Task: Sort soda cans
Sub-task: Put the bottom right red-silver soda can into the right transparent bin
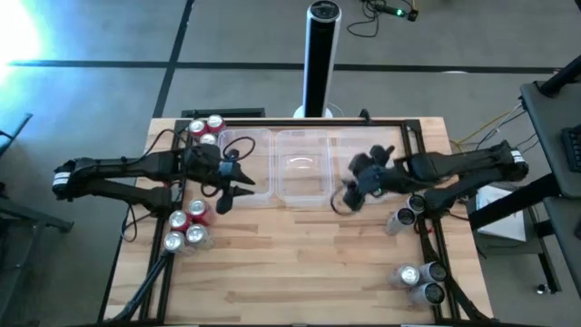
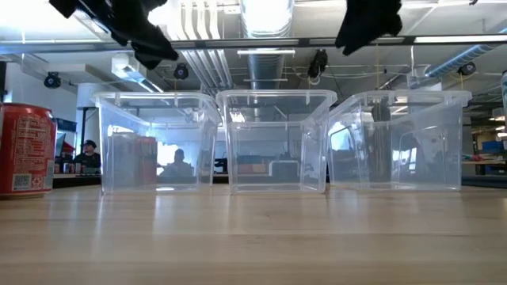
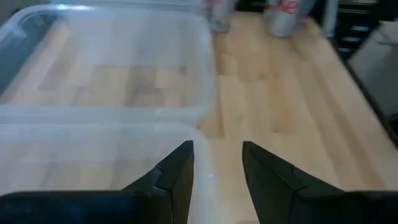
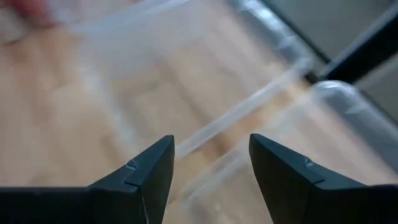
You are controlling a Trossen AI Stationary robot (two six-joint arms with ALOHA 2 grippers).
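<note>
Several red soda cans stand upright on the table's left: one group at the far left, another near the left edge, one of which shows in the low view. Silver and black cans stand on the right and at the near right. Three clear tubs sit in a row at the middle. My left gripper hovers open above the left tub's near side. My right gripper hovers open above the right tub's near left corner. Both hold nothing.
The tubs stand side by side, and I see nothing inside them. A black frame rail runs along the table's far edge and down both sides. Bare wood lies between the can groups at the near side.
</note>
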